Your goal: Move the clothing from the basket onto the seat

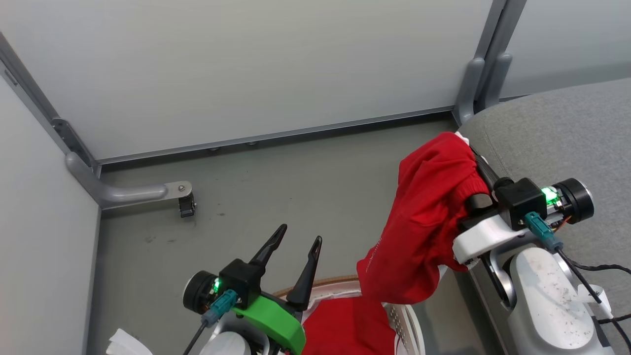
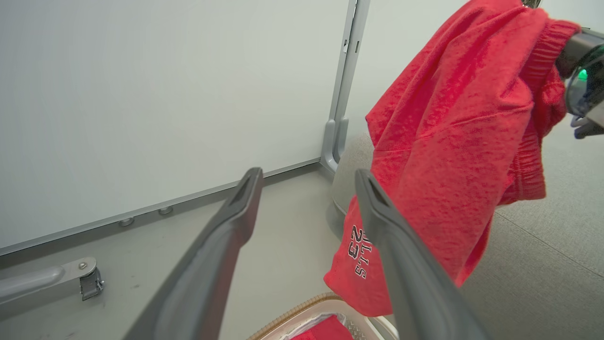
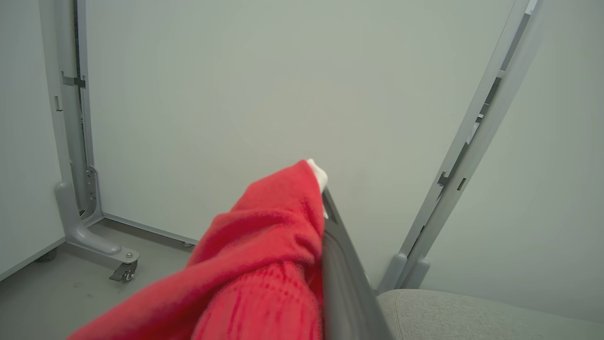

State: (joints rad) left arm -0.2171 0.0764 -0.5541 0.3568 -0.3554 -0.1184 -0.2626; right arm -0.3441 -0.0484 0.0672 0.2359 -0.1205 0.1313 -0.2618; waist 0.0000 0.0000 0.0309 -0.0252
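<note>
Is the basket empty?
Not empty. Red clothing lies inside the basket, under the lifted garment.

We see the basket (image 1: 405, 319) cut off by the head view's bottom edge. The hanging red garment (image 1: 424, 222) covers one finger of the right gripper (image 3: 322, 198). A finger (image 2: 401, 264) of the left gripper (image 2: 307, 173) hides part of the garment's lettering (image 2: 359, 257).
</note>
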